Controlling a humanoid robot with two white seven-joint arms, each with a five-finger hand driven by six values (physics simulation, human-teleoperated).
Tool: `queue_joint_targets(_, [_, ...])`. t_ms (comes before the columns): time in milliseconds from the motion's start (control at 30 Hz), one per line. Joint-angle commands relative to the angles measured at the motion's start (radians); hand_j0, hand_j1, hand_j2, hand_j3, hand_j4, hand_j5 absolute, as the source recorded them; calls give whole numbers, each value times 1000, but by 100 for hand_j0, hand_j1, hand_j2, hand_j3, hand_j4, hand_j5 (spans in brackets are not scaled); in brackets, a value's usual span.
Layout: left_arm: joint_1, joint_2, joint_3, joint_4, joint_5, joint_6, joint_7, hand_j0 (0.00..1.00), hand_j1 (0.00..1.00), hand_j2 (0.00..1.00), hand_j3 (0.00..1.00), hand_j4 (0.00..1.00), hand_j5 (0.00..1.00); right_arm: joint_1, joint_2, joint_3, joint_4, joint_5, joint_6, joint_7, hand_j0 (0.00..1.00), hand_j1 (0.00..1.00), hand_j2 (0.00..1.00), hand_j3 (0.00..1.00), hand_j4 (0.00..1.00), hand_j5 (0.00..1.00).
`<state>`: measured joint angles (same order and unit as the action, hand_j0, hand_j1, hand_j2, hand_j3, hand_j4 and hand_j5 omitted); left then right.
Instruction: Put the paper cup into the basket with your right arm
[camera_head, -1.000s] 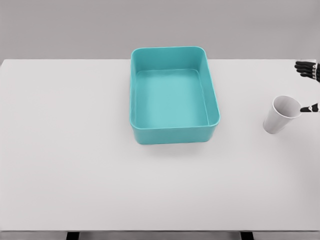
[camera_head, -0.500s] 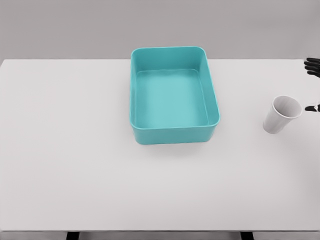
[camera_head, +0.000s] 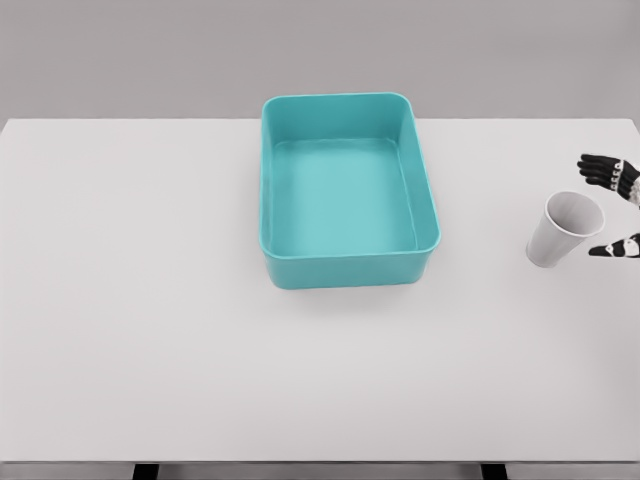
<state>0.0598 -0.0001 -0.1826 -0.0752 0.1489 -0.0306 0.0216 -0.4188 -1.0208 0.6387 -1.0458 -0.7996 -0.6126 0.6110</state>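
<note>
I'm lining up the grab right now: my right hand (camera_head: 612, 210) is hanging at the bench's (camera_head: 150, 330) right edge, fingers spread apart around nothing, just beside the paper cup (camera_head: 563, 229). The cup's standing well right of the teal basket (camera_head: 348, 262). Next I'm guessing I need to close on it.

One teal basket (camera_head: 348, 190). One white paper cup (camera_head: 564, 229), just left of the one hand (camera_head: 612, 208) in view. One white table (camera_head: 150, 330).
</note>
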Motion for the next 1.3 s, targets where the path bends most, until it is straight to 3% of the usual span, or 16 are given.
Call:
queue_joint_targets(0, [0,0,0,0,0,0,0,100,100,100,100,100,100,2,7,7,4,5,2,0,100,100,100,100,100,100])
queue_joint_targets(400, [0,0,0,0,0,0,0,100,100,100,100,100,100,-2,73,19,82,45,2,0,100,100,100,100,100,100])
queue_joint_targets(900, [0,0,0,0,0,0,0,100,100,100,100,100,100,-11,88,22,76,46,2,0,100,100,100,100,100,100])
queue_joint_targets(1033, [0,0,0,0,0,0,0,100,100,100,100,100,100,-11,85,16,73,43,2,0,85,85,85,85,85,85])
queue_joint_targets(1267, [0,0,0,0,0,0,0,100,100,100,100,100,100,-11,76,9,72,40,2,0,73,73,73,73,73,73])
